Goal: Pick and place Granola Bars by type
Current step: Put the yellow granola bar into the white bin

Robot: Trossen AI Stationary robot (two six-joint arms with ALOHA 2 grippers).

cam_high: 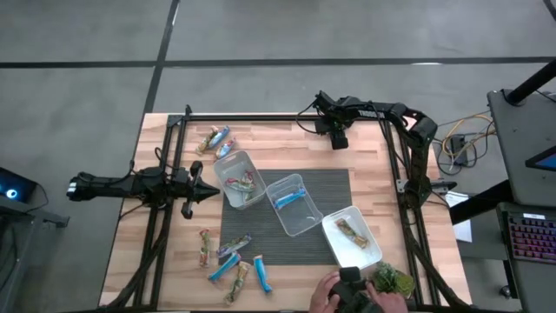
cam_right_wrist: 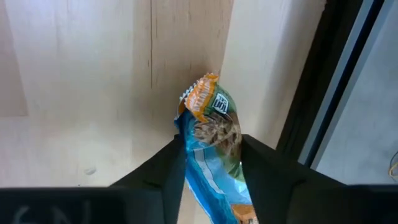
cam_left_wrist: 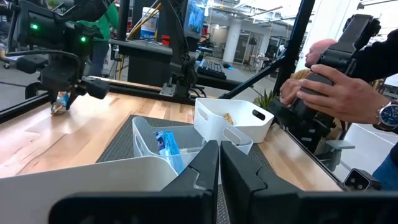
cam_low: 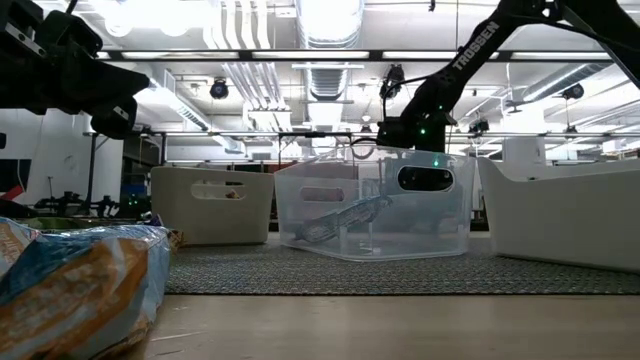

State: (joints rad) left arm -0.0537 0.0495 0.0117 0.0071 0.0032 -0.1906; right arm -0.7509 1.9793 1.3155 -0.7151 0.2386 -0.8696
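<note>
Blue granola bar (cam_right_wrist: 214, 146) clamped in right jaws — by the table's far edge (cam_high: 261, 116) — left jaws together.

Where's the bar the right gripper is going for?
Between the right gripper's fingers, the blue bar sits at the table's far edge, right side of the high view.

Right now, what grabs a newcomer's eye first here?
The right claw at the table's far edge, pinching a shiny blue-and-orange wrapped granola bar between its fingers. Then three rectangular plastic tubs lined diagonally across the dark ribbed mat, with loose wrapped bars scattered near the front edge. A person's hands hold black robot-arm controllers beside the table.
</note>
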